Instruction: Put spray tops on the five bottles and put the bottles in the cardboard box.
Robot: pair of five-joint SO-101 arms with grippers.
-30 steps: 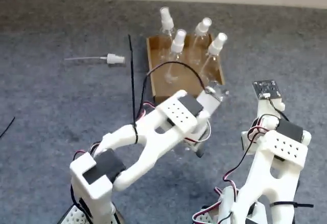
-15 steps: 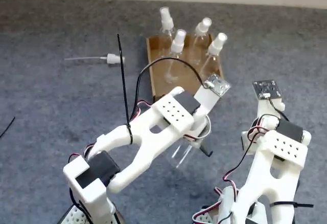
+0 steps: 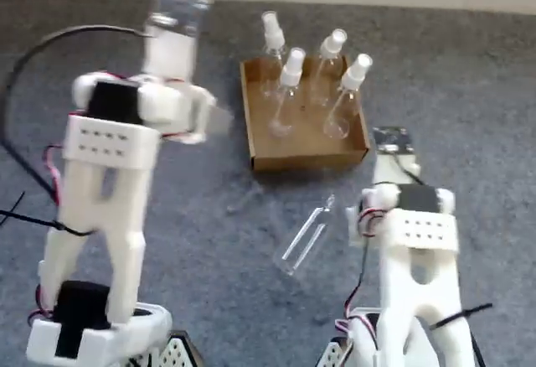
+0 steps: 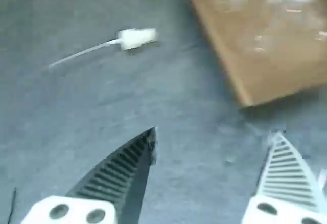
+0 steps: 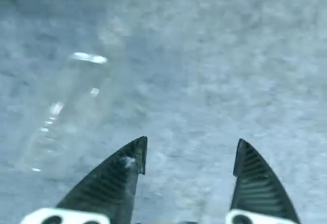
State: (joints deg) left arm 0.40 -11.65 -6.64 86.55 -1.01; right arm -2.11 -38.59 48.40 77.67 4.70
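A clear bottle (image 3: 303, 237) without a top lies on its side on the grey carpet in front of the cardboard box (image 3: 306, 162). Several bottles with white spray tops (image 3: 292, 67) stand in the box. The left arm (image 3: 109, 141) is raised at the left. Its gripper (image 4: 214, 147) is open and empty above the carpet, between the box corner (image 4: 245, 75) and a loose spray top (image 4: 135, 37) with a long tube. The right arm (image 3: 410, 229) stands just right of the lying bottle. The right gripper (image 5: 190, 150) is open and empty, with the bottle (image 5: 66, 116) beside its dark finger.
Grey carpet covers the whole table, with open room left of the box and around the lying bottle. A black cable (image 3: 12, 208) lies at the left edge. Both arm bases stand at the near edge.
The left arm has swung from over the middle to the far left and let go of the bare bottle, which now lies on the carpet. The right arm has shifted left toward the bottle.
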